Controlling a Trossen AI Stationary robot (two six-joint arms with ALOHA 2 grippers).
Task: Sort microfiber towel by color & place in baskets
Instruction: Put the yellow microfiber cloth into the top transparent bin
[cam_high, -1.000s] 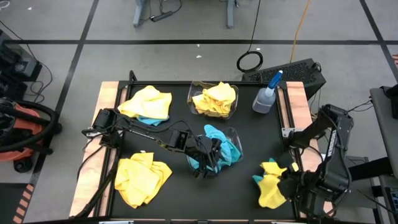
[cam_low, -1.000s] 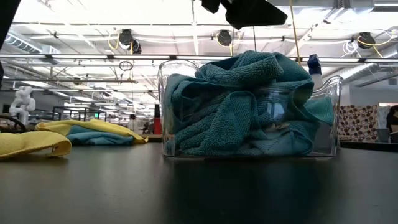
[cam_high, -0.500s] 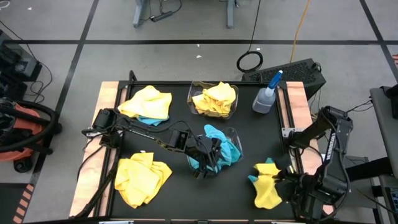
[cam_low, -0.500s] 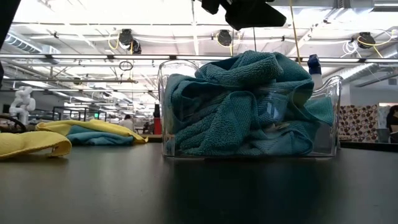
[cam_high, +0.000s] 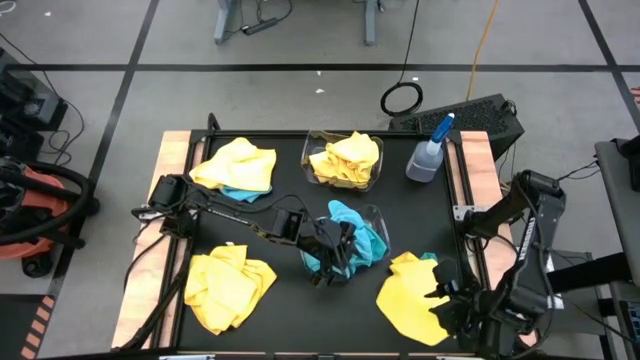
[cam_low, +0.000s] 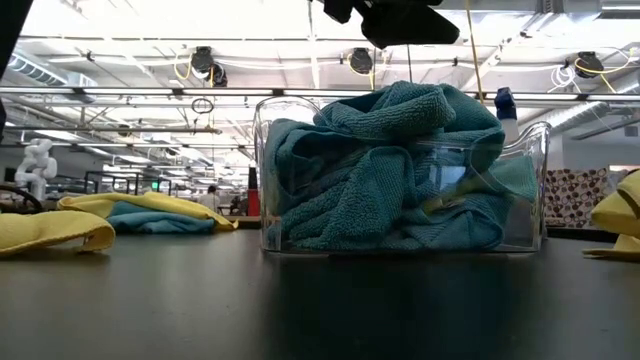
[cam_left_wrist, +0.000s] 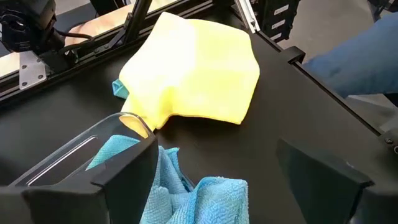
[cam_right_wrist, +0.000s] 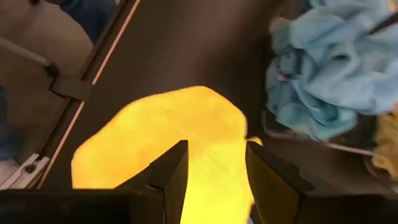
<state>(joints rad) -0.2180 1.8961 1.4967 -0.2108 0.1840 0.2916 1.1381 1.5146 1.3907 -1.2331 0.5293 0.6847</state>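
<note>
Our right tool (cam_high: 448, 305) sits at 5 o'clock on the counter (cam_high: 400, 215), over a flat yellow towel (cam_high: 410, 305). Its fingers are parted, gripping nothing. Our left tool (cam_high: 340, 255) hangs wide open over the middle basket (cam_high: 375, 215) full of blue towels (cam_high: 360, 238). The yellow basket (cam_high: 310, 150) waits at 12 o'clock. We think we are between picks. Next, we must pinch this yellow towel and carry it to the yellow basket.

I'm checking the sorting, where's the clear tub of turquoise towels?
In the high view, the clear plastic tub of turquoise towels sits mid-table, under the left gripper.
</note>
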